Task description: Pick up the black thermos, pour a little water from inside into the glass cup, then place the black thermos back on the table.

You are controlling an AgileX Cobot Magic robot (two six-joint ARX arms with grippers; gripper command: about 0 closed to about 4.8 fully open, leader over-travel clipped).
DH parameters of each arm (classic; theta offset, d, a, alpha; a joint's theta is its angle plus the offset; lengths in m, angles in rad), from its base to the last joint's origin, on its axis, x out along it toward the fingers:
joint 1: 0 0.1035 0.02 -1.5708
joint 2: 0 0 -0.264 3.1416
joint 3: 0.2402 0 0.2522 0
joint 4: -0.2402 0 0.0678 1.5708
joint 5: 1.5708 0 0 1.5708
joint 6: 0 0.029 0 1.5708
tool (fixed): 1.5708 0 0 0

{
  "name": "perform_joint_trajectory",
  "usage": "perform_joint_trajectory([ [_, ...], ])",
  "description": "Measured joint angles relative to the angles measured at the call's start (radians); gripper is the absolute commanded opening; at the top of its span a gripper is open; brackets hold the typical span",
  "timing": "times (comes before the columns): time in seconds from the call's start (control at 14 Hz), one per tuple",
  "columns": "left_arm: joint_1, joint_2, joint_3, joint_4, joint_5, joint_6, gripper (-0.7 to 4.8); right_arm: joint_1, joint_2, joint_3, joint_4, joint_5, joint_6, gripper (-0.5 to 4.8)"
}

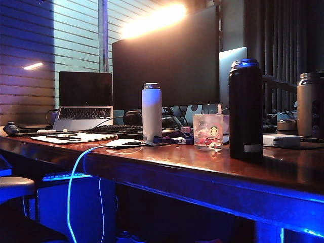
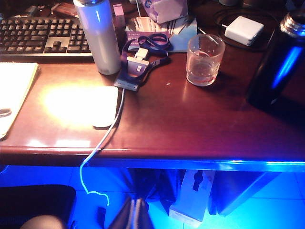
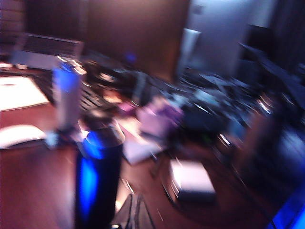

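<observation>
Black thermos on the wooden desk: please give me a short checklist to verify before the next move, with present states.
1. Tall black cylindrical thermos upright on the glossy reddish-brown table: ok.
2. Short clear glass cup upright, apart from the thermos: ok.
3. Slim white bottle away from the thermos: ok.
4. Right gripper shut, holding nothing: not ok.
5. Left gripper above the table top, shut: ok.
6. Water in the thermos: cannot tell.
</observation>
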Motion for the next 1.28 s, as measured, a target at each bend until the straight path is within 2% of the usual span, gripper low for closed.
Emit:
perform_joint_trajectory([
  [0.14, 0.0, 0.0, 0.0, 0.0, 0.0, 0.0, 0.23, -0.094, -0.204, -0.16, -0.07, -0.032, 0.016, -0.01],
  [0.29, 0.0, 0.0, 0.0, 0.0, 0.0, 0.0, 0.23, -0.158, -0.283, -0.208, -0.195, -0.036, 0.043, -0.01],
  [0.57, 0.0, 0.0, 0.0, 0.0, 0.0, 0.0, 0.23, -0.183, -0.351, -0.313, -0.259, -0.041, 0.055, -0.01],
  [0.78, 0.0, 0.0, 0.0, 0.0, 0.0, 0.0, 0.23, -0.183, -0.371, -0.378, -0.272, -0.042, 0.113, -0.01],
  [1.28, 0.0, 0.0, 0.0, -0.001, 0.0, 0.0, 0.23, -0.272, -0.443, -0.387, -0.303, -0.04, 0.123, -0.01],
])
